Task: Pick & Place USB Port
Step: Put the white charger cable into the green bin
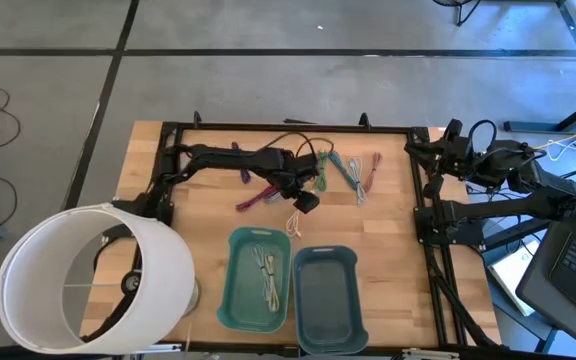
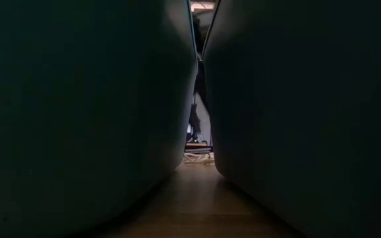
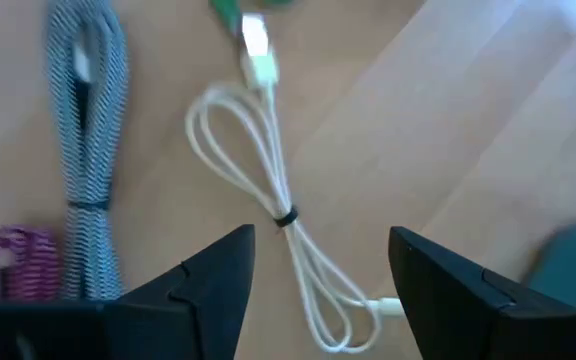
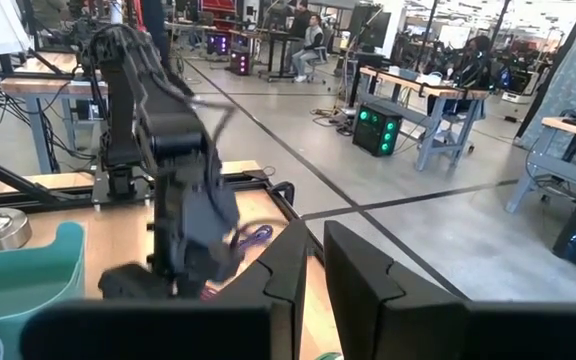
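A white USB cable, coiled and bound by a black tie, lies flat on the wooden table; it also shows in the high view. My left gripper hovers open above it with a finger on either side, touching nothing; it sits near the table's middle in the high view. A blue-white striped cable, a purple cable and a green cable lie nearby. My right gripper is shut and waits at the table's right edge.
A teal bin holding cables and a blue-grey bin stand side by side at the near edge; they block most of the low view. More cables lie toward the far edge. A white lampshade covers the near left corner.
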